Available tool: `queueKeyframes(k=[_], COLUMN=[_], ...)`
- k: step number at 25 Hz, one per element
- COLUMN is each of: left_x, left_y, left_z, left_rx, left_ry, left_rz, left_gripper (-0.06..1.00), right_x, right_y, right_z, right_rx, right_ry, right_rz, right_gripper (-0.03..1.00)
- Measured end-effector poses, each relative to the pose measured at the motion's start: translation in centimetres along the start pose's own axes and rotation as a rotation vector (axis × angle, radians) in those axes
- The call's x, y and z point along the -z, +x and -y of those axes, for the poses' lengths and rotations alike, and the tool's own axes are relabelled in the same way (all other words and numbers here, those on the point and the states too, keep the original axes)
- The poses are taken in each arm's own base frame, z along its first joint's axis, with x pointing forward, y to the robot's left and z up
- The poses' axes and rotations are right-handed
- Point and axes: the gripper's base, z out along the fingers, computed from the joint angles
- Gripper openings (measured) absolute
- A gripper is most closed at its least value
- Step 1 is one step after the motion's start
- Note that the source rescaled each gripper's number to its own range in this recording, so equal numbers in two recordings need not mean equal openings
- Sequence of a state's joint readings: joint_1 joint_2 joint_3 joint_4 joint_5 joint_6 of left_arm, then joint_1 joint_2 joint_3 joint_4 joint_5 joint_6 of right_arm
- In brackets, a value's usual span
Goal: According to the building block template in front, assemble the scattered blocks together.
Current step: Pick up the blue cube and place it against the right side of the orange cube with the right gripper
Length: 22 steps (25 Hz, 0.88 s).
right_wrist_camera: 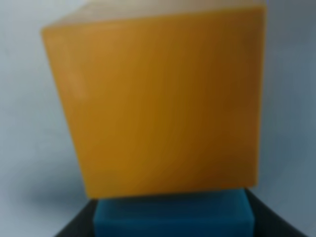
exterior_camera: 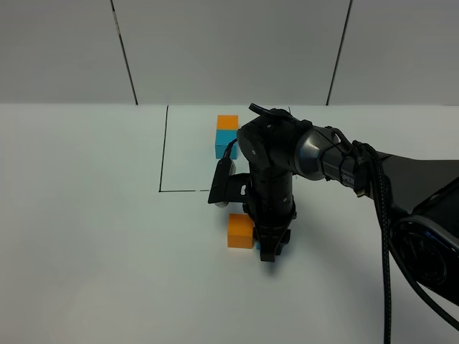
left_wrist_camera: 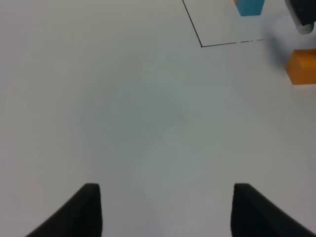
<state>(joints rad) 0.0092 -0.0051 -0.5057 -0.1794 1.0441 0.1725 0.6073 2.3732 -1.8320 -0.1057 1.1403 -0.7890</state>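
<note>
Joining cyan block (right_wrist_camera: 170, 219) to orange block (exterior_camera: 240, 231); right fingers (right_wrist_camera: 83, 223) clamped on cyan, left fingers (left_wrist_camera: 91, 212) spread, empty. Next, probably: square up, release.

Plain white table (exterior_camera: 86, 236) under the jaws of the right gripper (exterior_camera: 270, 252). There's a thin black outlined rectangle (exterior_camera: 163, 147) drawn just beyond them, and a grey panelled wall (exterior_camera: 229, 43) well past that.
</note>
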Motion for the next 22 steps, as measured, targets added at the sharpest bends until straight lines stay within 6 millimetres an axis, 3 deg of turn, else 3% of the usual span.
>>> queueKeyframes(k=[22], left_x=[0.0], left_y=[0.0], left_z=[0.0], left_rx=[0.0], left_ry=[0.0], left_rz=[0.0], left_gripper=[0.23], right_x=[0.05], right_y=[-0.6], right_z=[-0.17], right_rx=[0.054], right_ry=[0.019], right_rz=[0.026], right_gripper=[0.0])
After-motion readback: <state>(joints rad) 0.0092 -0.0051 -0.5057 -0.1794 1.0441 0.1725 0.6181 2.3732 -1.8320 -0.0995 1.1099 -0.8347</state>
